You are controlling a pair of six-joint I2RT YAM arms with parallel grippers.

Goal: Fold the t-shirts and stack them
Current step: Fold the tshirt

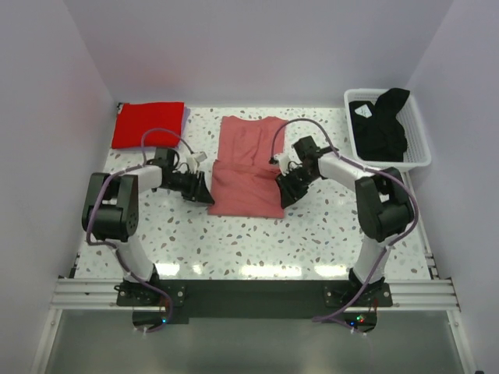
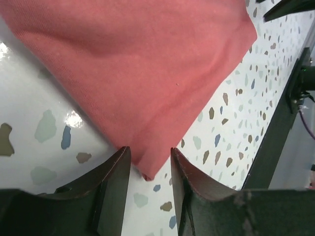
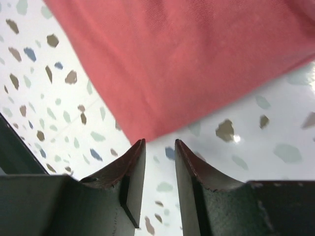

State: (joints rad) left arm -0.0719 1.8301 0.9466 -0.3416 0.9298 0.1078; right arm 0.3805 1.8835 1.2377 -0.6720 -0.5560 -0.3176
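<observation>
The salmon-pink t-shirt (image 1: pixel 248 167) lies partly folded in the middle of the table. My left gripper (image 1: pixel 204 189) sits at its near-left corner and my right gripper (image 1: pixel 284 189) at its near-right corner. In the left wrist view the pink t-shirt (image 2: pixel 147 73) pokes one corner into the gap of the left gripper (image 2: pixel 149 150), which is open, with table showing on both sides of the cloth. In the right wrist view the right gripper (image 3: pixel 160 142) is open and empty, with the pink t-shirt (image 3: pixel 187 59) ending just past its tips. The red t-shirt (image 1: pixel 148 123) lies folded at the back left. The black t-shirt (image 1: pixel 382 125) is bunched in the basket.
A white slatted basket (image 1: pixel 392 164) stands at the back right corner. White walls close in the speckled table (image 1: pixel 249 241) on three sides. A metal rail (image 1: pixel 249 292) with both arm bases runs along the near edge.
</observation>
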